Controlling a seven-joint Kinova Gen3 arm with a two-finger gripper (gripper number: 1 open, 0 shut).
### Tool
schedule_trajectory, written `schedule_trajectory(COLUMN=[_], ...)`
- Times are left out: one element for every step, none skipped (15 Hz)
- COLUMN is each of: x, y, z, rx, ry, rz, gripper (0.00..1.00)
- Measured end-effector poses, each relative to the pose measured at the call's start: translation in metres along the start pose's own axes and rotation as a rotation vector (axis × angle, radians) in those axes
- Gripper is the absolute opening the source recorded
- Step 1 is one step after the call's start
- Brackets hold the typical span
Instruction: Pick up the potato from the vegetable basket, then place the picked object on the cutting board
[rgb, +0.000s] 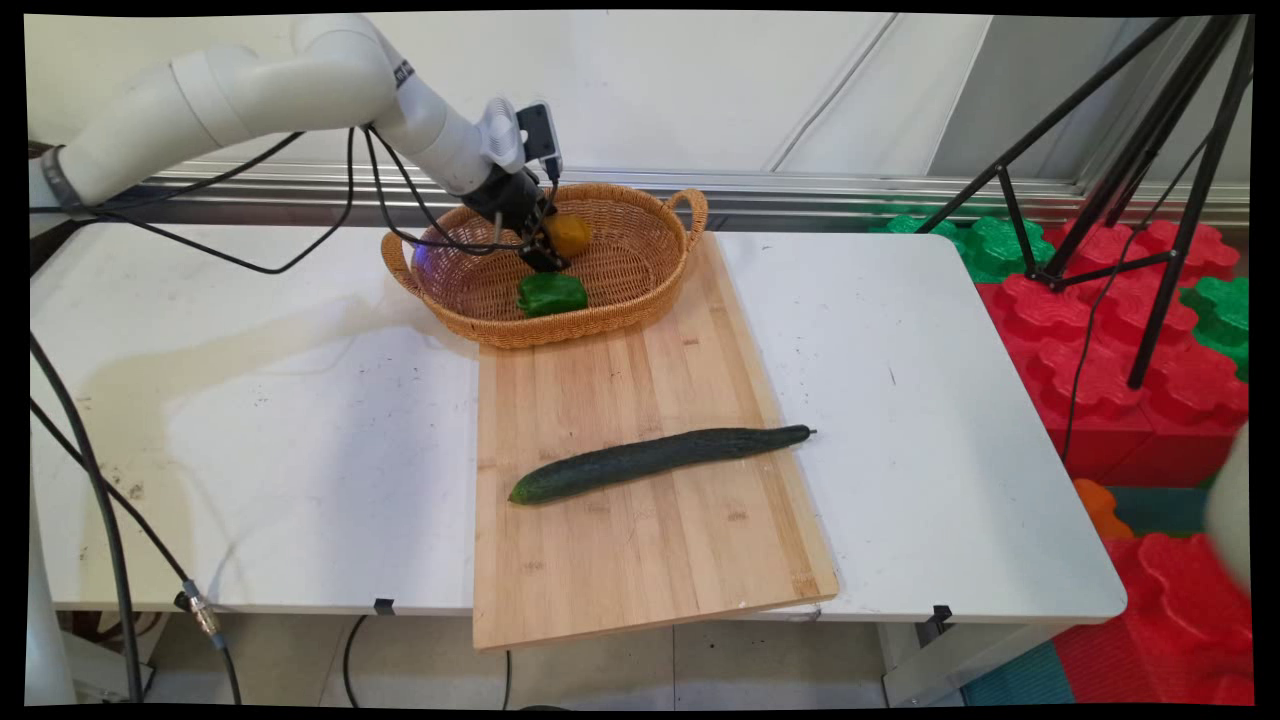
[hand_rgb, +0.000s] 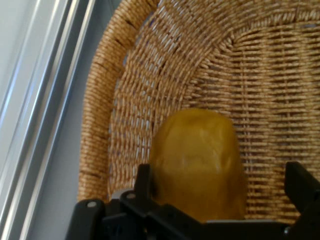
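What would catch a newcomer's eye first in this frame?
The claw reaches down into the wicker basket at the table's far side, its fingers straddling a yellow-orange fruit, with a green pepper lying just in front. On the wooden cutting board below the basket, a long dark cucumber lies slantwise. Right of the table stand a black tripod and red and green foam blocks.

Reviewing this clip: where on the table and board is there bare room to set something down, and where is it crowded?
Free: the white table left of the bamboo cutting board and right of it; also the board between the woven wicker basket and the long dark green cucumber, and nearer than it. Crowded: the basket, holding a green bell pepper, a yellow-brown round fruit and the claw.
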Motion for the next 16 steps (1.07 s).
schedule_trajectory(x=[0.000,0.001,0.001,0.002,0.002,0.003,0.003,0.003,0.004,0.004,0.005,0.005,0.006,0.007,0.007,0.007], y=[0.000,0.000,0.000,0.000,0.000,0.000,0.000,0.000,0.001,0.001,0.001,0.001,0.001,0.001,0.001,0.001], z=[0.003,0.007,0.010,0.013,0.015,0.017,0.019,0.020,0.021,0.022,0.022,0.023,0.023,0.023,0.023,0.023], rx=[-0.001,-0.001,0.000,0.000,0.001,0.001,0.001,0.001,0.001,0.002,0.002,0.002,0.003,0.004,0.006,0.007], ry=[-0.002,-0.005,-0.007,-0.008,-0.010,-0.011,-0.011,-0.011,-0.010,-0.009,-0.007,-0.005,-0.002,0.000,0.002,0.004], rz=[0.002,0.005,0.007,0.009,0.010,0.012,0.013,0.013,0.014,0.015,0.016,0.017,0.019,0.020,0.021,0.022], gripper=[1.00,1.00,1.00,1.00,1.00,1.00,1.00,1.00,1.00,1.00,0.00,0.00,0.00,0.00,0.00,0.00])
